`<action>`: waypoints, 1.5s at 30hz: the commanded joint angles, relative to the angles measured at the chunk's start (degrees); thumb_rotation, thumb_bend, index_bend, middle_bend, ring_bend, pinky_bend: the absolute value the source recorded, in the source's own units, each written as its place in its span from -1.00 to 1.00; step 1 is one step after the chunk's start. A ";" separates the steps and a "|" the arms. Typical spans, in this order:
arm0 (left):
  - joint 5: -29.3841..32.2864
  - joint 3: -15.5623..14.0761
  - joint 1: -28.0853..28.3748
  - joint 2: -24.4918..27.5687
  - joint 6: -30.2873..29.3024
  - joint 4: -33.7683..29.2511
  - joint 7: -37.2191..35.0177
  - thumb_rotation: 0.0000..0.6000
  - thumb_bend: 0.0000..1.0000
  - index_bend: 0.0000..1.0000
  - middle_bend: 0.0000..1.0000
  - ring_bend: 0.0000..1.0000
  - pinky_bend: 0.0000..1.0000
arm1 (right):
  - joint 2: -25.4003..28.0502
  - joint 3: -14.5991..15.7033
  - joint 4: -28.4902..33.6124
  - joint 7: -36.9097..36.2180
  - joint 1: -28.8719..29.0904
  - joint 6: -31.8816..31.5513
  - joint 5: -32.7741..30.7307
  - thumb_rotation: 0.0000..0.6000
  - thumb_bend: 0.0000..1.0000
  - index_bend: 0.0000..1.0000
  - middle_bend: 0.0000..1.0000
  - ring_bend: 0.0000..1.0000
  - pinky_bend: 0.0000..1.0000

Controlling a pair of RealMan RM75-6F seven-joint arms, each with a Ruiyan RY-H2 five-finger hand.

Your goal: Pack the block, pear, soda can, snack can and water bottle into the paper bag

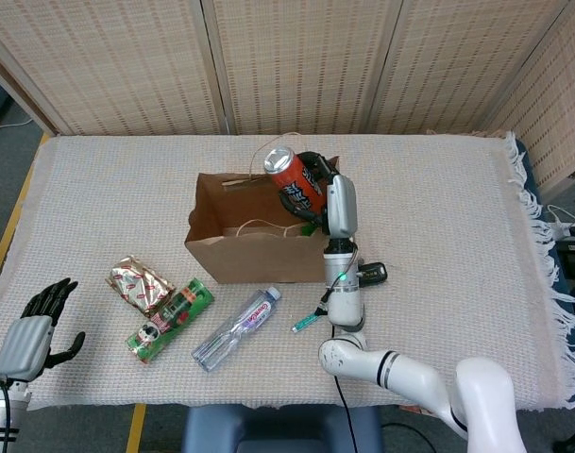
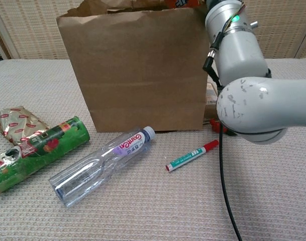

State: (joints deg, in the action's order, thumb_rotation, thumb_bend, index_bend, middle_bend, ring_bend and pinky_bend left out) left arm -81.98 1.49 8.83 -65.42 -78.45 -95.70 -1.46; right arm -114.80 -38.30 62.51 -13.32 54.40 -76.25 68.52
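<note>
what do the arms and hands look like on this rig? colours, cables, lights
Right arm: glossy white and grey segments, black joint band, thin black cable alongside, green light near the wrist. Right hand: black fingers, grey back. Left hand: the same black fingers and silver-grey back.

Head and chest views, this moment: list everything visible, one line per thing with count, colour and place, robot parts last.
paper bag: 1, brown, upright mid-table, mouth open
soda can: 1, red-orange, held tilted over the bag's mouth
water bottle: 1, clear, lying in front of the bag
snack can: 1, green, lying left of the bottle
foil pack: 1, gold and red, lying beside the snack can
marker: 1, green with red cap, lying right of the bottle
black gadget: 1, black, on the cloth right of the bag
tablecloth: 1, cream, covers the table
left hand: 1, black and grey, empty, at the near left edge
right hand: 1, black and grey, grips the soda can
</note>
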 commanded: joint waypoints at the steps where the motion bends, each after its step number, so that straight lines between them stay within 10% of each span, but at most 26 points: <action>1: -0.01 0.02 -0.03 0.02 -0.01 -0.02 -0.05 1.00 -0.25 -0.91 -1.00 -1.00 -0.82 | 5.44 5.28 13.72 4.63 -7.13 -1.26 -0.94 1.00 -0.83 -0.95 -0.75 -0.95 -0.55; 13: 0.05 0.08 -0.09 0.01 0.18 -0.07 0.17 1.00 -0.25 -0.91 -1.00 -1.00 -0.82 | 11.05 6.81 24.52 6.66 -10.70 2.46 -4.96 1.00 -0.92 -1.00 -0.84 -1.00 -0.68; 29: -2.04 -0.54 -0.24 -0.24 -0.47 -0.38 0.69 1.00 -0.25 -0.91 -1.00 -1.00 -0.82 | 22.01 21.63 30.67 4.68 -18.21 6.12 6.80 1.00 -0.92 -1.00 -0.84 -1.00 -0.68; 39: -1.69 -0.49 0.17 -1.02 0.28 -0.66 2.35 1.00 -0.25 -0.91 -1.00 -1.00 -0.82 | 20.62 15.32 26.48 -2.60 -16.45 -1.40 13.03 1.00 -0.93 -1.00 -0.84 -1.00 -0.68; 45: -1.03 -0.26 0.29 -1.32 0.57 -0.37 2.81 1.00 -0.24 -0.91 -1.00 -1.00 -0.82 | 23.61 19.13 25.47 -13.73 -19.53 -6.99 20.74 1.00 -0.93 -1.00 -0.84 -1.00 -0.68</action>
State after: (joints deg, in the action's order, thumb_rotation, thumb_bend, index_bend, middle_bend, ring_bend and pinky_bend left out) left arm -83.05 1.21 9.11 -66.71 -77.90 -96.10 1.32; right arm -92.92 -21.32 88.58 -22.00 36.41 -80.51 85.22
